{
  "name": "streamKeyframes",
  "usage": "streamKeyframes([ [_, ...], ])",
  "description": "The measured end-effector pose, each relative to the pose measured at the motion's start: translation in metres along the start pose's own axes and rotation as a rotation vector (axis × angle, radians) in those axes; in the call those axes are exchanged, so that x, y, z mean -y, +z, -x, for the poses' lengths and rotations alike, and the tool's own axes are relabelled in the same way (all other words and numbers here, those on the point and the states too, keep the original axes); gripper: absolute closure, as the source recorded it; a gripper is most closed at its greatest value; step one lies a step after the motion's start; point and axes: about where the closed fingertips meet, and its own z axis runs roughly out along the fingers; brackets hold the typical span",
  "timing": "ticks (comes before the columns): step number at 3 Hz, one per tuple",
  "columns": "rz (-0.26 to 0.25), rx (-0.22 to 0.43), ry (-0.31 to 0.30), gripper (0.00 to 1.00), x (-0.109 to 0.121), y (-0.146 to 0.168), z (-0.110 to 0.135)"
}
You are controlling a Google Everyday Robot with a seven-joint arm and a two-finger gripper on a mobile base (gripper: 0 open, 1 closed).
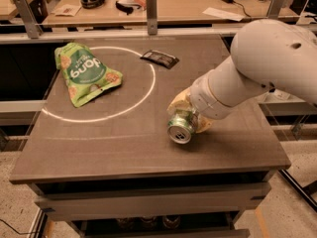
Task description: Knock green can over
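Tipped green can [180,126], top toward the table's [124,150] front edge, against the opening gripper right of the middle.

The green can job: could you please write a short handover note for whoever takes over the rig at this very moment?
Gripper: low over the right half of the dark brown tabletop, right against the small green aluminium drink can.
Can: it lies on its side with the silver top facing the camera, just outside the white ring.
Elsewhere: the flat green snack bag sits far left and the flat dark wrapper at the back; both are apart from the can.
Done: the can looks knocked over.
Left: probably only backing the arm away without rolling the can off the edge.
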Motion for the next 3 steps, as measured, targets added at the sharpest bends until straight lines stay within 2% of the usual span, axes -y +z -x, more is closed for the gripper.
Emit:
streamKeyframes([
  [1, 0.042, -0.002, -0.002, 0.13, -0.0018, 0.0036, -0.0001],
  [2, 0.042, -0.002, -0.002, 0.0, 0.0009, -0.001, -0.0006],
  [3, 0.042, -0.002, -0.002, 0.0, 0.0036, -0.0056, -0.0011],
])
